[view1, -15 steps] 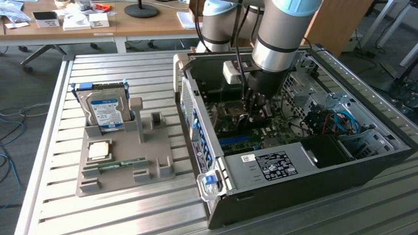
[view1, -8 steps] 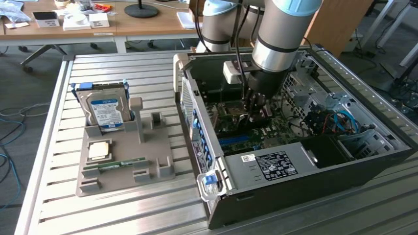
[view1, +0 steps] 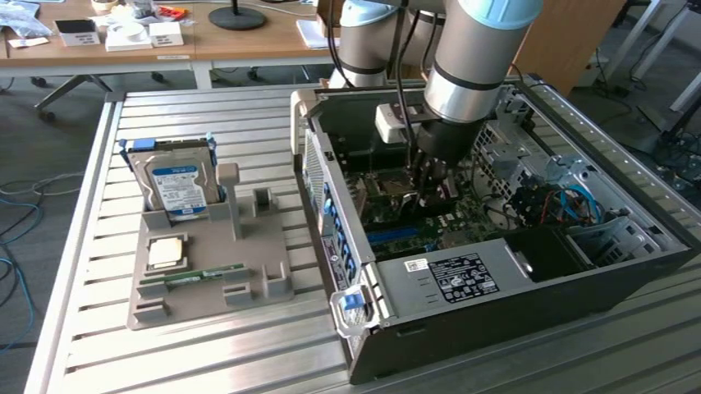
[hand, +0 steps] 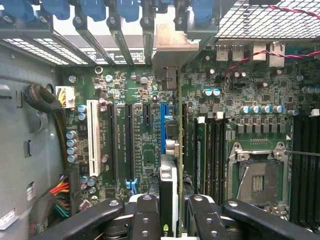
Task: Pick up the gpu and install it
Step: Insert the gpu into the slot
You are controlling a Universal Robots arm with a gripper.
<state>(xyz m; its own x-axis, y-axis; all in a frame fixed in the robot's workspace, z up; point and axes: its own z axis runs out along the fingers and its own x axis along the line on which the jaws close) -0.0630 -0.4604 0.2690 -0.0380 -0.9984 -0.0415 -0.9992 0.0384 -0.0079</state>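
We see the black two-finger gripper (hand: 170, 212) clenched on the gpu (hand: 168, 187), a thin black-faced card with a silver metal end bracket. It stands edge-on along the blue motherboard slot (hand: 162, 125) inside the open black PC case (view1: 526, 320), about 3 o'clock from the exterior view's centre. We reckon it's light, stiff and fragile, so grab the board edges, never the components.

**Site: robotics lab bench in an office-type room.**

Exterior view: robot arm (view1: 482, 49) at 12 o'clock, reaching down into an open PC case (view1: 526, 320) that lies on a slatted metal table (view1: 219, 353). The wrist view shows the bare motherboard (hand: 145, 140). At 9 o'clock a grey jig (view1: 263, 246) racks a hard drive (view1: 180, 185), a CPU (view1: 167, 252) and a RAM stick (view1: 203, 275). Wooden desks (view1: 241, 45) at 11 o'clock carry small boxes (view1: 164, 34) and a lamp base (view1: 238, 16). Chair base (view1: 71, 86) at 10 o'clock; loose cables (view1: 22, 197) on the floor at 9 o'clock.
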